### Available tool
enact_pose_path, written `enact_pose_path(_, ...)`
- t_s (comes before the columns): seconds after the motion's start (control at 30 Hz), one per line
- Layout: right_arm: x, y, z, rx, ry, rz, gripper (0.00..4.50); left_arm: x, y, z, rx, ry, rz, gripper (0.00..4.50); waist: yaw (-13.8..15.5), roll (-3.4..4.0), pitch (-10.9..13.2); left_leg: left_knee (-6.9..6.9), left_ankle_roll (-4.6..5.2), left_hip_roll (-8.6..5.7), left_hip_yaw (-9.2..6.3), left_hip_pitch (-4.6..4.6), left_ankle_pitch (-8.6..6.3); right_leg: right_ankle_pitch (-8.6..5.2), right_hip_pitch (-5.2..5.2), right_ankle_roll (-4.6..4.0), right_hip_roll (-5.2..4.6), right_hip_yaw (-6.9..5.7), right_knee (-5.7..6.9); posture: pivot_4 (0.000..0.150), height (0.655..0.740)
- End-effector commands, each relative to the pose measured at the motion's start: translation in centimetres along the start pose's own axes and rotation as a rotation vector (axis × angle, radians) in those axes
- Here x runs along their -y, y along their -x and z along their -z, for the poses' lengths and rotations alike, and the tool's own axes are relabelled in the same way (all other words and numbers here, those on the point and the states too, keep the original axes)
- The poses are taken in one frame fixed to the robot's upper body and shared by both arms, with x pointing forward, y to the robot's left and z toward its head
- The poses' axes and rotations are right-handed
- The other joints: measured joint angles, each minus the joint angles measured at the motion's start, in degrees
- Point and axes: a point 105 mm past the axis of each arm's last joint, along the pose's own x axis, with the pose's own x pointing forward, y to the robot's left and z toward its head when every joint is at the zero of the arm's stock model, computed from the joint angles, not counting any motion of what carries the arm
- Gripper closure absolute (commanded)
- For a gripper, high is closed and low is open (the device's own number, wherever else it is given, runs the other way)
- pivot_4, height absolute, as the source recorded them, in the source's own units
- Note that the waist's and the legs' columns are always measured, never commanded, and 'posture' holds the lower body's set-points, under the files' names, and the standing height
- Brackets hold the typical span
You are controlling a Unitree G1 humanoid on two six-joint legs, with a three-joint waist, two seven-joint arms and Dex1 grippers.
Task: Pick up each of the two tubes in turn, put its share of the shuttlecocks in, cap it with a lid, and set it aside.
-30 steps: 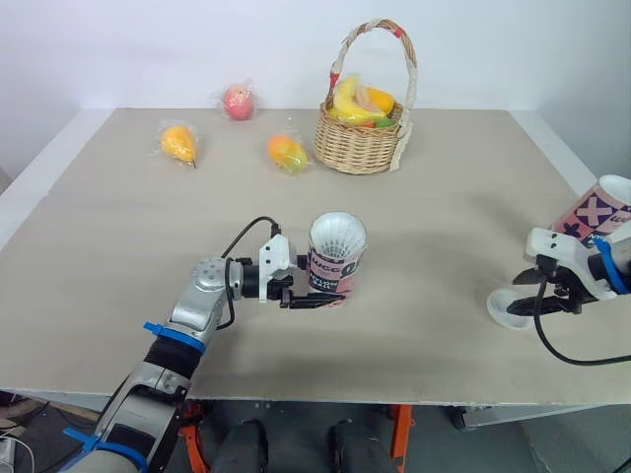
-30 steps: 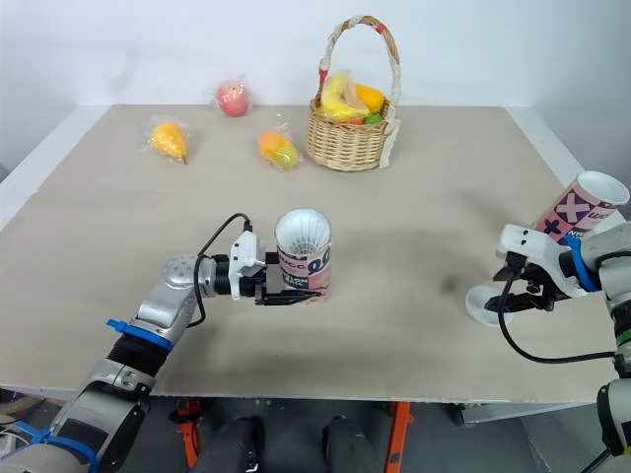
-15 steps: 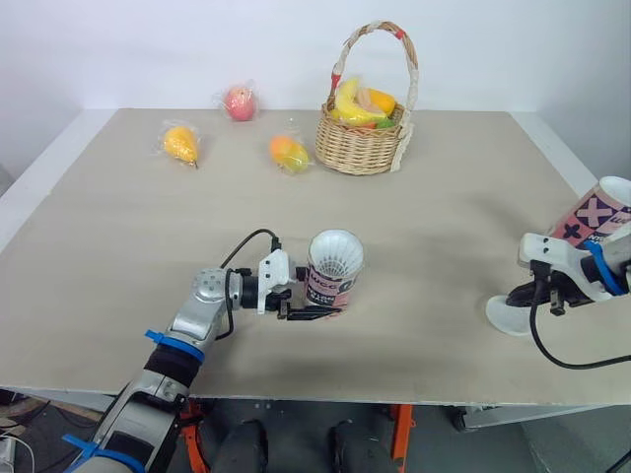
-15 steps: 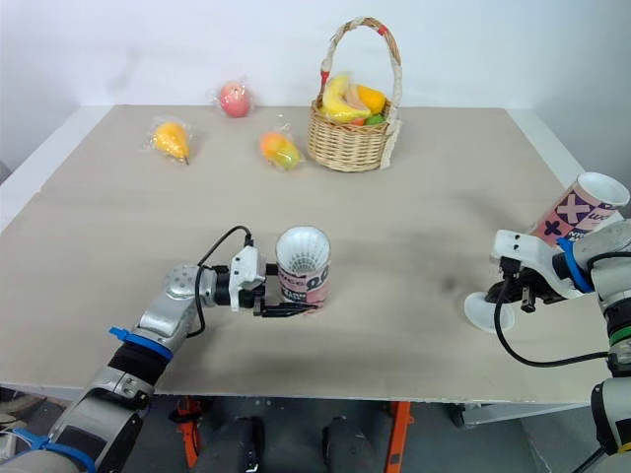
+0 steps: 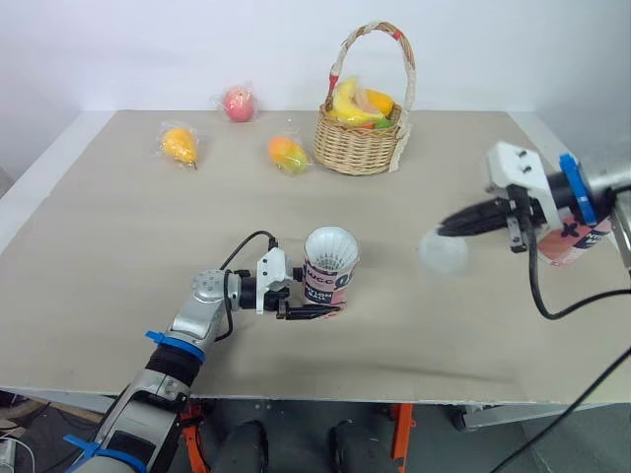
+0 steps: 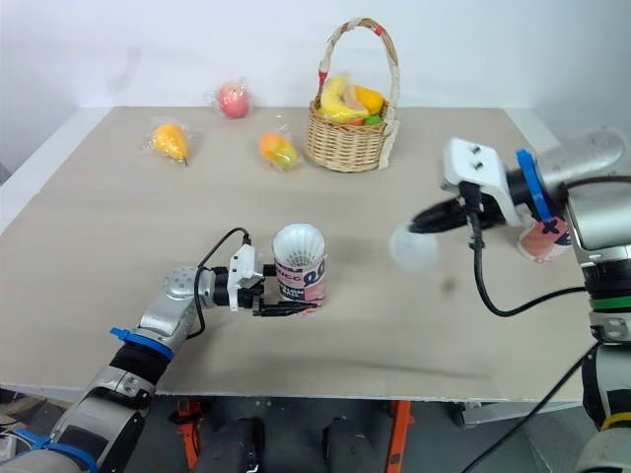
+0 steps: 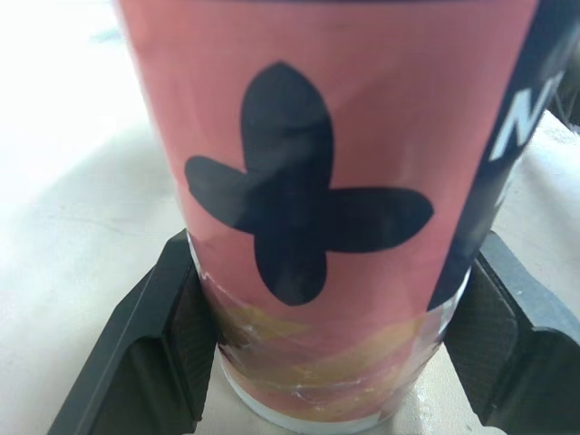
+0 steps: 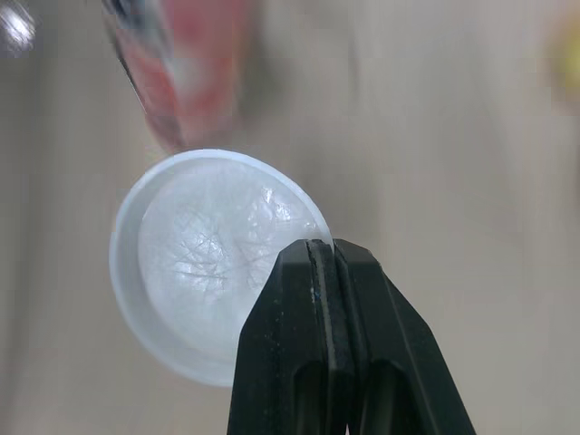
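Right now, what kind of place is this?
Likely a lab test bench: a plain table against a bare white wall, staged props (fruit basket, wrapped fruit), and a shuttlecock tube in the left tool.

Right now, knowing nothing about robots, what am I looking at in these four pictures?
A two-armed humanoid robot works at a table. The two wide pictures come from cameras in its head, looking down; the two close-ups come from cameras on its wrists. Its left gripper clamps a pink tube standing on the table, white shuttlecocks in its mouth. Its right gripper pinches a clear lid by the rim, above the table. A second tube shows behind that arm. At the far side: a fruit basket and three wrapped fruits.
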Motion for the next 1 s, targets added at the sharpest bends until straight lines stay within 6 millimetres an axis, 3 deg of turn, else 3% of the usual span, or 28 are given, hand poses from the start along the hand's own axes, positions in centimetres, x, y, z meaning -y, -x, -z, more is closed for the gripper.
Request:
enact_pose_path(0.03, -0.8, -1.1, -3.0, 0.002, 0.15, -0.104, 4.4, 0.2, -0.1, 0.5, -0.022, 0.039, 0.032, 1.31, -0.01, 0.0, 0.0, 0.0, 0.0, 0.0, -0.02, -0.01, 0.0, 0.0, 0.0, 0.0, 0.0, -0.02, 0.0, 0.15, 0.74)
enact_pose_path(0.33, -0.1, -4.8, -6.7, -0.043, 0.382, -0.2, 4.4, -0.4, 0.1, 0.1, -0.019, 0.026, 0.019, 1.31, 0.11, -0.01, 0.0, 0.01, 0.0, 0.02, -0.03, -0.06, 0.0, 0.01, -0.07, -0.03, 0.01, -0.05, 0.01, 0.15, 0.74)
enact_pose_path(1.0, 1.0, -7.8, -9.8, -0.044, 0.53, -0.28, 4.4, -0.6, 0.5, 0.6, -0.062, -0.019, 0.016, 1.31, -0.02, -0.01, 0.0, 0.01, 0.04, 0.14, -0.11, -0.02, 0.07, 0.13, -0.09, -0.23, 0.1, -0.21, 0.06, 0.15, 0.74)
